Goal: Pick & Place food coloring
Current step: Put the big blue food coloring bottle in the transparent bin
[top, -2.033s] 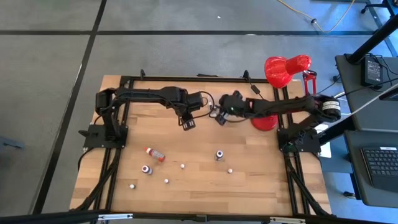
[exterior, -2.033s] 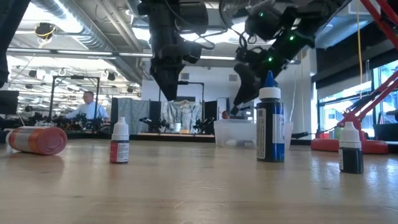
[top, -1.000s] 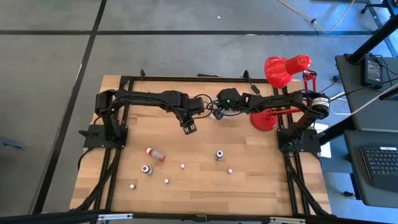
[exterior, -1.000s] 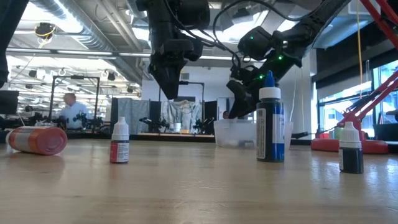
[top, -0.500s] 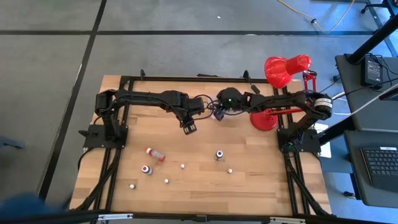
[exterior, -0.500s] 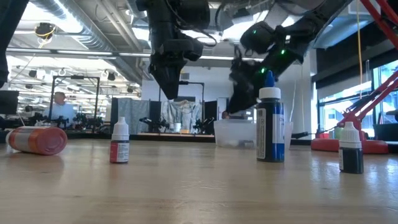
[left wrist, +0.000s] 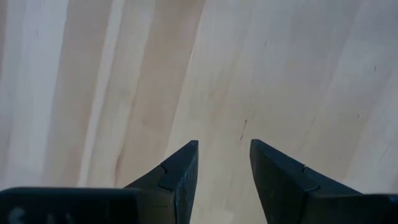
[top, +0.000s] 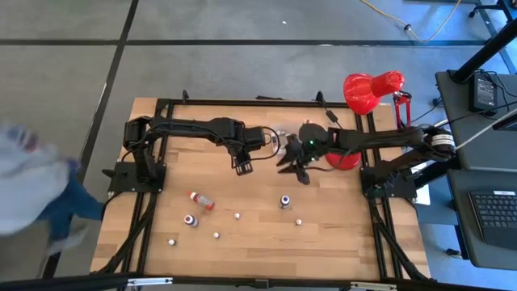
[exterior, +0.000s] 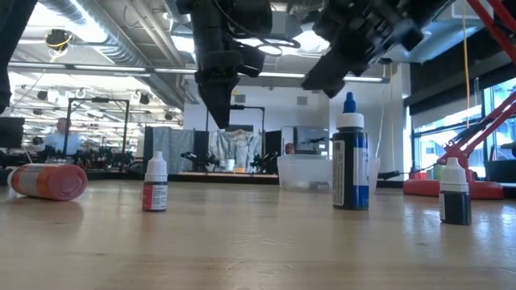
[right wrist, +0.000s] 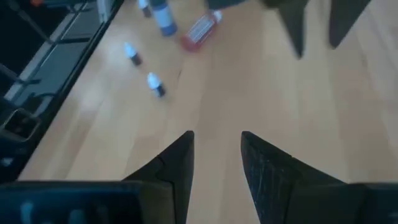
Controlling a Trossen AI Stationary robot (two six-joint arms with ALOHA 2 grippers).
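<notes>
left pincer [top: 242,167] - spread, empty, above tabletop [top: 258,222] | right pincer [top: 294,174] - spread, empty | food coloring [top: 285,201] - on tabletop

We see the right gripper [top: 294,171] swung away from the clear tub [exterior: 310,172] at the back of the desk [top: 258,212], now out over bare wood nearer the middle, its fingers [right wrist: 177,165] parted with nothing between them where they were closed a second ago. In the low view it has lifted clear of the tub. A blurred person [top: 36,194] has come in at the desk's left edge, and the person [exterior: 61,137] far back has shifted left.
</notes>
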